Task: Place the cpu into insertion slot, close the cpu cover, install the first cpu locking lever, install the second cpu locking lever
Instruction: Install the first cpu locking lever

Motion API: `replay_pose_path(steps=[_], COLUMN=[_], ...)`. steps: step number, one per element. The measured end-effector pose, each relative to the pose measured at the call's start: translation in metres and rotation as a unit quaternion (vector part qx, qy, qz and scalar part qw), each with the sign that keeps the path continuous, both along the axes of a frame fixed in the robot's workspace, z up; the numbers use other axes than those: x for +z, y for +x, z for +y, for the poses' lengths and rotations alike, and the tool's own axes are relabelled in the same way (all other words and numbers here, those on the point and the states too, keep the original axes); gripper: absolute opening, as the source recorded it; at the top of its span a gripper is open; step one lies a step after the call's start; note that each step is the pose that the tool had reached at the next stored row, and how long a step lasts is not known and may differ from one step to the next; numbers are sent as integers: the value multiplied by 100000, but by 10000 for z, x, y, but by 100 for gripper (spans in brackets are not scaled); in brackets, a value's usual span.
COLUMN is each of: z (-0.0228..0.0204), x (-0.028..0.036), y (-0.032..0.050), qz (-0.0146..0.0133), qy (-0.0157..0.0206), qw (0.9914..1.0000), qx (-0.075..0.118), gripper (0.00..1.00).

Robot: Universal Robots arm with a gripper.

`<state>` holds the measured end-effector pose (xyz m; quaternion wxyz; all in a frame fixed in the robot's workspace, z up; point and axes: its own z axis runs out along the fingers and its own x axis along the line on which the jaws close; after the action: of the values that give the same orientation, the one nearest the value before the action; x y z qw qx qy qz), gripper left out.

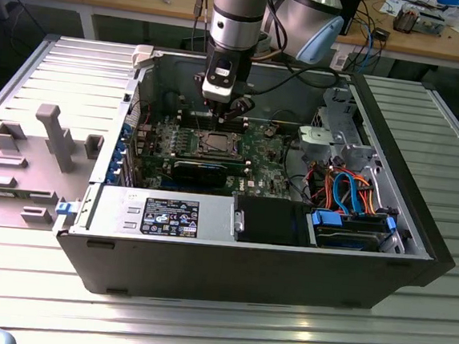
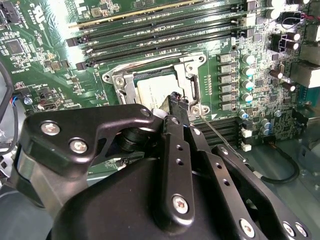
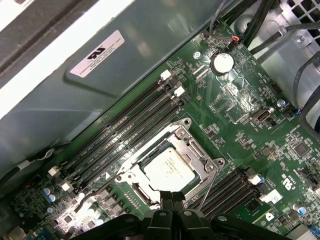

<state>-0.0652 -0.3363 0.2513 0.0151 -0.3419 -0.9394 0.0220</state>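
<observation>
Black metal pincer [image 3: 170,207] on the grey robot arm [image 1: 236,16] hung low inside the large open grey computer case [image 1: 246,254], its fingertips pressed together with nothing between them, just above the socket. Below it lay the green motherboard [image 3: 240,105]. At the board's middle sat the insertion slot [image 3: 192,150], a small square socket with a metal rim. The cpu [image 3: 167,167], a flat square chip with a silver-grey metal top, already lay seated in it. The cpu cover [image 3: 150,150], a thin silvery metal frame with a square window, appeared folded down around the chip. A thin wire locking lever [image 3: 209,186] slanted beside the socket, seemingly not yet latched, so the work looked to be at the lever stage; hooking it would call for a careful sideways press under its catch. Long black memory slots [image 3: 127,127] flanked the socket closely, and a row of small grey capacitors [image 2: 247,70] stood near, crowding any sweep.
</observation>
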Motion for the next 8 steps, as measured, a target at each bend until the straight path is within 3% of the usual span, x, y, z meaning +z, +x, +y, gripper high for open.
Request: replay_pose_path(steps=[8], z=[0], x=[0], y=[0], qz=[1], qy=[-1], qw=[99999], qx=[456], gripper=[11])
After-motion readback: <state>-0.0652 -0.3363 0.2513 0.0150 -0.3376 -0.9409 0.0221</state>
